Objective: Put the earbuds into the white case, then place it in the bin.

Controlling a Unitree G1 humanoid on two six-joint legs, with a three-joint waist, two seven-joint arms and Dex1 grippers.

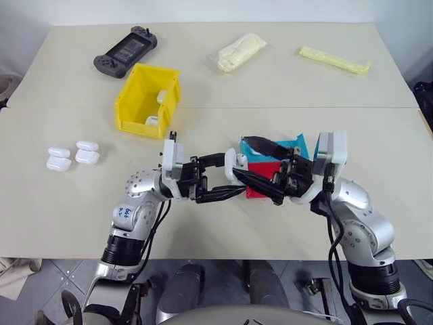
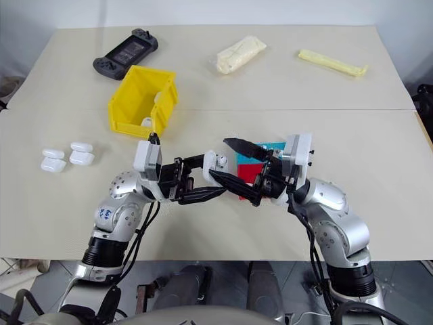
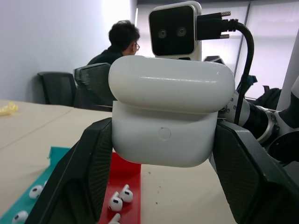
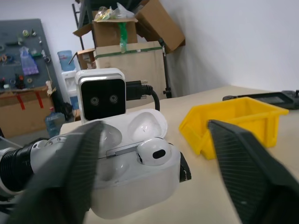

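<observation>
Left hand (image 1: 220, 177) clamped on case (image 3: 170, 112), held above surface (image 1: 270, 88) in front of robot. Case lid open; one earbud (image 4: 154, 151) seated in case. Right hand (image 1: 260, 166) just beside case, fingers (image 4: 247, 163) spread wide, holding nothing. More earbuds (image 3: 119, 200) loose in red tray (image 3: 126, 175) and teal tray (image 3: 28, 205) below hands. Yellow bin (image 1: 147, 99) farther back on robot's left, white items inside. Two more cases (image 1: 73, 156) left of it. Black console (image 1: 125, 50) beyond bin.
</observation>
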